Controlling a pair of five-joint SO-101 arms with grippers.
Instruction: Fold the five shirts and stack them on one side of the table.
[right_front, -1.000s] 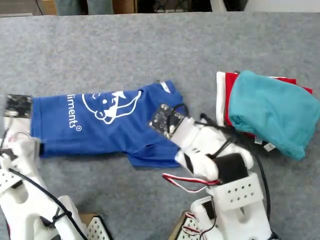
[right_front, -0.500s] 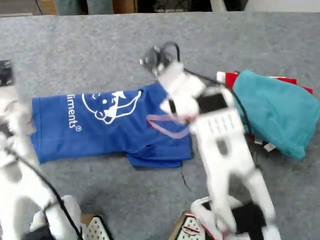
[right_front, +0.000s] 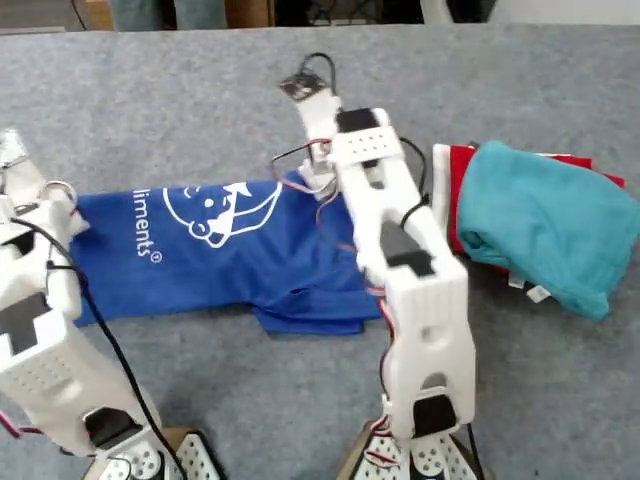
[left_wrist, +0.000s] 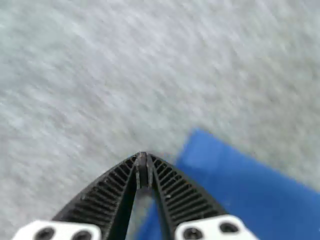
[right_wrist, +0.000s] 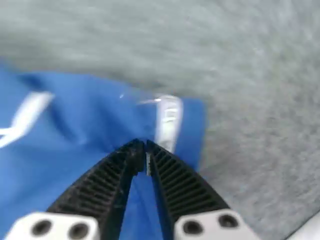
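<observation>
A blue shirt (right_front: 225, 250) with a white print lies partly folded across the middle of the grey table (right_front: 200, 90). My right gripper (right_wrist: 142, 146) is shut, its tips over the shirt's collar end (right_wrist: 167, 117) near the far right corner of the cloth (right_front: 305, 185). My left gripper (left_wrist: 143, 159) is shut, hovering over bare table just off the blue shirt's corner (left_wrist: 235, 185) at the left end (right_front: 75, 215). A teal shirt (right_front: 545, 220) rests on folded red and white shirts (right_front: 447, 190) at the right.
The arm bases (right_front: 420, 440) stand at the near edge of the table. The pile of folded shirts takes up the right side. Open grey surface runs along the far side and near the front between the arms.
Both arms swung out from the near edge toward the far side. The right one came down over the blue shirt to its far right corner; the left one came to the shirt's left end.
</observation>
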